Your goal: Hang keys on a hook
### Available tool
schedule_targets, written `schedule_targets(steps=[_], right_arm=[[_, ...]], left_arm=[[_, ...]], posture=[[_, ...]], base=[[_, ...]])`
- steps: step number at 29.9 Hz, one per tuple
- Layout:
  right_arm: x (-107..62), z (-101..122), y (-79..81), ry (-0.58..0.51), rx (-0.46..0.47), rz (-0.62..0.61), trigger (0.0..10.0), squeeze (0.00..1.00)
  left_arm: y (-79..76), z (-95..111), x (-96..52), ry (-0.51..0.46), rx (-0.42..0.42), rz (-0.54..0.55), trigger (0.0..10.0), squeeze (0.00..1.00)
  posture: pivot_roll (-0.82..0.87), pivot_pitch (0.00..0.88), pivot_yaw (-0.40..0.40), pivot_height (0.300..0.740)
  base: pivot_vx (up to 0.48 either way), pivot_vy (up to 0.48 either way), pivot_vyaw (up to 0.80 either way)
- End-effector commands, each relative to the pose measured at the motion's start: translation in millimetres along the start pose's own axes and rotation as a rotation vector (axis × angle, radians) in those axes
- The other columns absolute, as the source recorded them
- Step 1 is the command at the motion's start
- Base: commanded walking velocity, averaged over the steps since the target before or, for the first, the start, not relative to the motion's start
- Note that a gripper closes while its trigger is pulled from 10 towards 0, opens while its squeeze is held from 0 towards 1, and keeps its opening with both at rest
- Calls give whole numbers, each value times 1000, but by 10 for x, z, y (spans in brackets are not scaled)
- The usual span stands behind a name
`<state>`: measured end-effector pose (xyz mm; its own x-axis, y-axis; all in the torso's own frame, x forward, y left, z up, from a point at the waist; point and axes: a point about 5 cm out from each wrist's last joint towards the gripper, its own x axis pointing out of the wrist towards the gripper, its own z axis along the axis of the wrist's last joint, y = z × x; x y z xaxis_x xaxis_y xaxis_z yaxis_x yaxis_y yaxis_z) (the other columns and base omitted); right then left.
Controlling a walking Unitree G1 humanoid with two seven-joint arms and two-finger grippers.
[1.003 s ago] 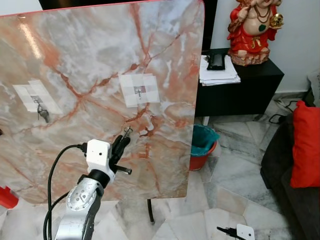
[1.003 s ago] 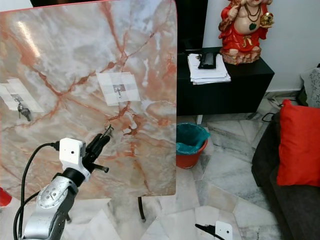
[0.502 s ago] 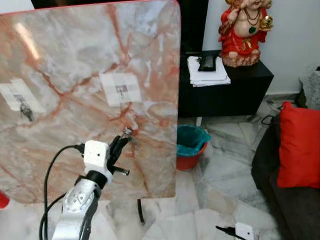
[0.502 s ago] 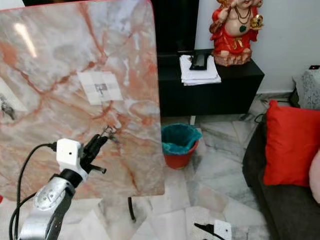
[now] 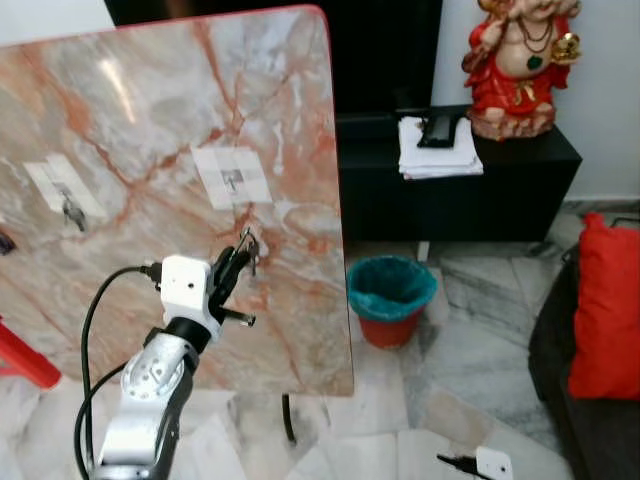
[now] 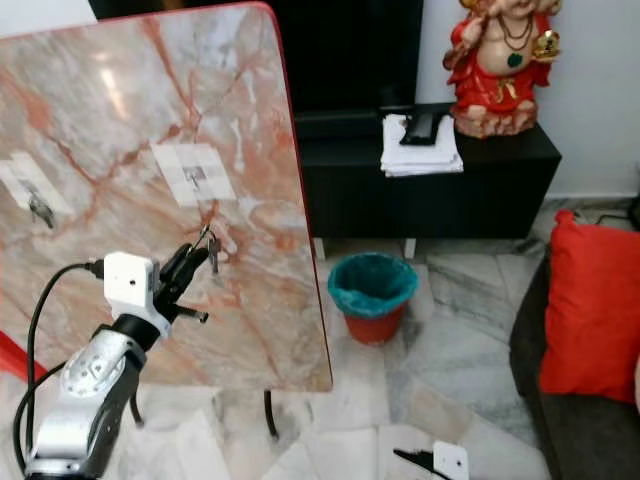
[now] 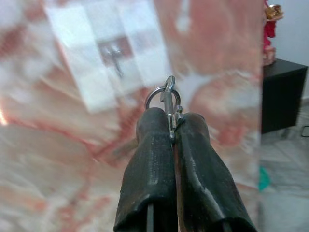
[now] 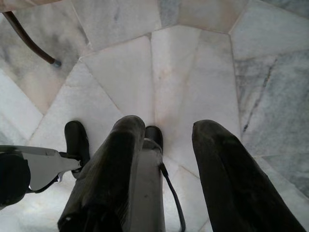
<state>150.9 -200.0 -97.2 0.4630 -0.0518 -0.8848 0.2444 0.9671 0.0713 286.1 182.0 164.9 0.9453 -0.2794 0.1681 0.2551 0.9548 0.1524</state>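
1. Your left gripper (image 7: pixel 172 126) has its fingers pressed together on the keys (image 7: pixel 166 99), with the ring standing out past the fingertips.
2. Take the taped hook (image 5: pixel 232 181) on the marble board (image 5: pixel 150 120) as your landmark: the keys now sit just below it and slightly to its right, close to the board's face. Half a second ago the gap between ring and hook was wider, so the arm has climbed towards it.
3. By my reading you are in the final approach; the ring is not yet over the hook's prong.
4. A second hook (image 5: pixel 68 208), well left of your landmark, already carries something dark.
5. Your right gripper (image 8: pixel 164 159) hangs far below the landmark over the marble floor (image 8: pixel 193 58), fingers apart, gripping nothing.
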Motion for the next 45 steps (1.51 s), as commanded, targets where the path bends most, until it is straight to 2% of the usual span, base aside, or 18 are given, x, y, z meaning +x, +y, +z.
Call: schedule_targets(steps=[1, 3, 8, 13, 16, 18, 21, 30, 35, 45], right_arm=[[6, 1, 55, -2, -13, 14, 10000, 0], [6, 6, 57, -7, -16, 16, 10000, 0], [5, 7, 55, -8, -20, 17, 10000, 0], [5, 9, 48, -11, -29, 11, 10000, 0], [4, 14, 40, -20, -30, 3, 10000, 0], [3, 14, 37, -24, -29, -1, 10000, 0], [3, 17, 38, -29, -30, -1, 10000, 0], [3, 19, 40, -34, -30, 0, 10000, 0], [3, 22, 38, -33, -35, 1, 10000, 0], [3, 28, 35, -33, -47, -1, 10000, 0]], left_arm=[[92, 53, 7, 1, 26, -9, 10000, 0], [172, 123, 58, -5, 95, -38, 10000, 0], [251, 203, 148, -41, 153, 1, 10000, 0], [233, 206, 190, -54, 99, -19, 10000, 0], [273, 224, 207, -45, 36, -101, 10000, 0], [286, 237, 199, -34, 39, -168, 10000, 0], [317, 263, 193, -40, 50, -195, 10000, 0], [406, 347, 191, -44, 73, -217, 10000, 0], [482, 361, 185, -41, 87, -176, 10000, 0], [439, 315, 282, -42, 72, -130, 10000, 0]], posture=[[48, 30, 50, 740], [50, 30, 50, 740], [45, 27, 50, 740], [36, 24, 49, 740], [42, 15, 50, 740], [41, 10, 51, 740], [37, 4, 53, 740], [40, 0, 48, 740], [44, 0, 45, 740], [40, 0, 42, 740]], base=[[0, 0, 0], [0, 0, 0], [0, 0, 0], [0, 0, 0], [0, 0, 0], [0, 0, 0], [0, 0, 0], [0, 0, 0], [0, 0, 0], [0, 0, 0]])
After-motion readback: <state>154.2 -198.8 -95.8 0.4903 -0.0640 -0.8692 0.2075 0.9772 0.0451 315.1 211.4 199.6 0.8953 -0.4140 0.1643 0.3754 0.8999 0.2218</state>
